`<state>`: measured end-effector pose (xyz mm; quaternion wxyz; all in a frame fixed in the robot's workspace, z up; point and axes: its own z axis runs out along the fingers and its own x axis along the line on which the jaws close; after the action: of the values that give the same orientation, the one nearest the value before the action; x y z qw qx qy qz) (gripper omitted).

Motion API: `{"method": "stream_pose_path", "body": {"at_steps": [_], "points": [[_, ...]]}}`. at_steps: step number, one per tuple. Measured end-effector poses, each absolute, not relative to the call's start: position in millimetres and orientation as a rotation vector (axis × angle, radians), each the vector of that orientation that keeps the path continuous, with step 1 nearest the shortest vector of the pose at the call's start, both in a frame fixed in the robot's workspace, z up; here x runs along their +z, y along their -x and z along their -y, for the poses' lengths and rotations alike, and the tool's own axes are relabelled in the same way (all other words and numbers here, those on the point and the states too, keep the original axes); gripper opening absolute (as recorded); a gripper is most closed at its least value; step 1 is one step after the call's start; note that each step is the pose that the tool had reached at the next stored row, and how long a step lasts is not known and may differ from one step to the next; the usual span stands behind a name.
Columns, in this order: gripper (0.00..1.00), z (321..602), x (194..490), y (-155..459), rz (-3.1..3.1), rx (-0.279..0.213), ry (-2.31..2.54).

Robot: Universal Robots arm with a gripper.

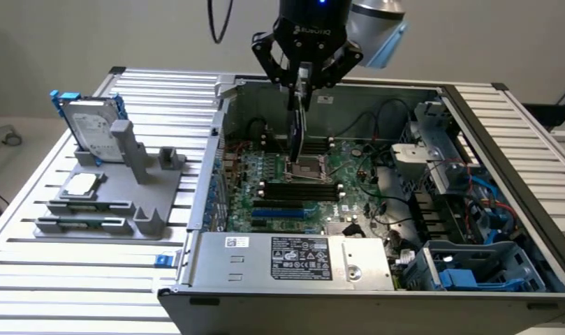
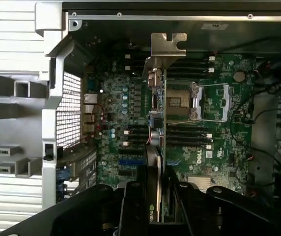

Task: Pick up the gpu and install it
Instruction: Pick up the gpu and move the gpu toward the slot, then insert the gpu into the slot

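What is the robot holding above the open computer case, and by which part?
The gpu, clamped by its upper edge between the fingers, hanging on edge over the motherboard.

the computer case [image 1: 215, 160] is open on top, so the motherboard [image 1: 357, 199] can be reached straight from above. the gpu [image 1: 299, 132], clamped edge-on in the gripper [image 1: 302, 94], hangs over the board's middle with air on both faces. the power supply [image 1: 292, 258] walls off the near side. the drive cage [image 1: 468, 272] and loose cables [image 1: 385, 115] crowd the exterior view's right. on the table [image 1: 68, 279], a grey fixture [image 1: 123, 202] with an upright hard drive [image 1: 89, 129] stands just beside the case.
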<state>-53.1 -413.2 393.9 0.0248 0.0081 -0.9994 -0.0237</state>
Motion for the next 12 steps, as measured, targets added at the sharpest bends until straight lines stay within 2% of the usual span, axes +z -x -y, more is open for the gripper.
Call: {"method": "stream_pose_path", "body": {"at_steps": [12], "points": [[0.27, 414, 389, 33, 3.089, -0.073, -0.023]]}}
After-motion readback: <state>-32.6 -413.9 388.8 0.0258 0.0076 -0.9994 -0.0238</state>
